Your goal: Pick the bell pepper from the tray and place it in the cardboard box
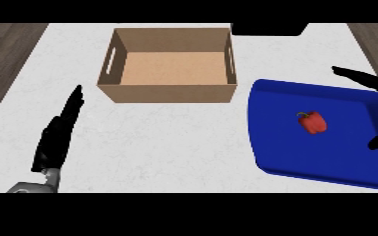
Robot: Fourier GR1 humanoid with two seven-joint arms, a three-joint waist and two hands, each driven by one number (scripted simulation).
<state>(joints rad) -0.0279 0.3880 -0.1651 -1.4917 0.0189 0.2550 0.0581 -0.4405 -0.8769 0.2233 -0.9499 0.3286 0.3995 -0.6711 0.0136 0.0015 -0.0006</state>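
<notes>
The small red bell pepper with a green stem (312, 122) lies on the flat blue tray (280, 150), near the middle, a bit toward my right side. Nothing is touching it yet. My right hand (359, 77) comes in from the right edge. Its fingers are spread wide open and hold nothing, one part above the pepper and one part below it. I think I hold it that way so the pepper can fit in the gap when I close in.

The open brown cardboard box (168, 92) sits to the left of the tray, with its top open so I can drop the pepper in. My left hand (57, 132) rests open at the lower left, fingers straight, out of the way.
</notes>
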